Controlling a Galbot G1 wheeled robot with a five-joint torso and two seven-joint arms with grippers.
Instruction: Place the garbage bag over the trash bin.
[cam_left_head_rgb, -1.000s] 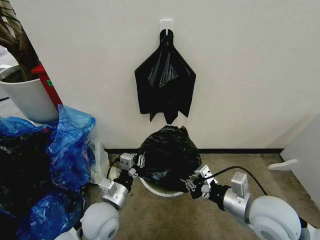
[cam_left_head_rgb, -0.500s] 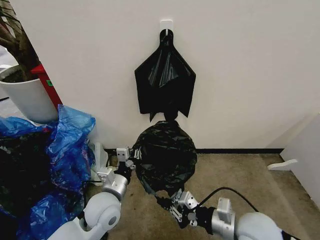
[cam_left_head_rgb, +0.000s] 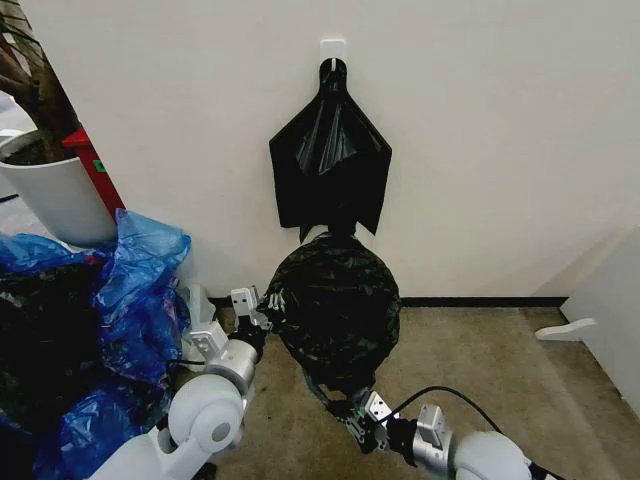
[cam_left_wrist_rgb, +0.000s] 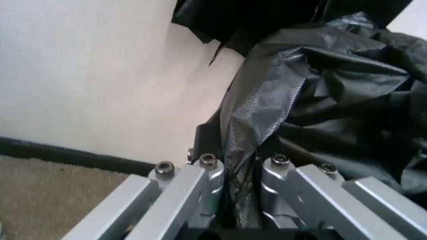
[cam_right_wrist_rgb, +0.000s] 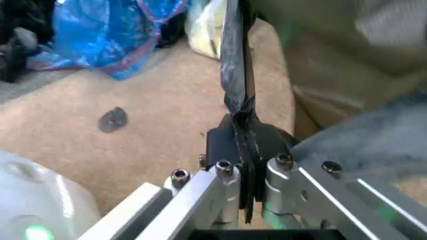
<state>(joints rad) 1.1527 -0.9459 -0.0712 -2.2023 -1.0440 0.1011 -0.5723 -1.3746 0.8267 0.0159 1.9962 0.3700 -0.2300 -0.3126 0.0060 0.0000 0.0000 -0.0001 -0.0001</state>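
Since a second ago I have pulled the garbage bag (cam_left_head_rgb: 335, 305) down over the trash bin's near rim and stretched it. It now sits ballooned before the wall. My left pincer (cam_left_head_rgb: 266, 303) clamps its upper left edge; my right pincer (cam_left_head_rgb: 352, 420) has drawn low and toward me, clamped on a tapering lower strip. Bin itself hidden behind the bag. Judgement: mouth not yet fully seated over the bin.

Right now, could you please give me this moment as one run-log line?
left gripper: shut on garbage bag edge | right gripper: shut on opposite edge | bag stretched between them, in front of wall
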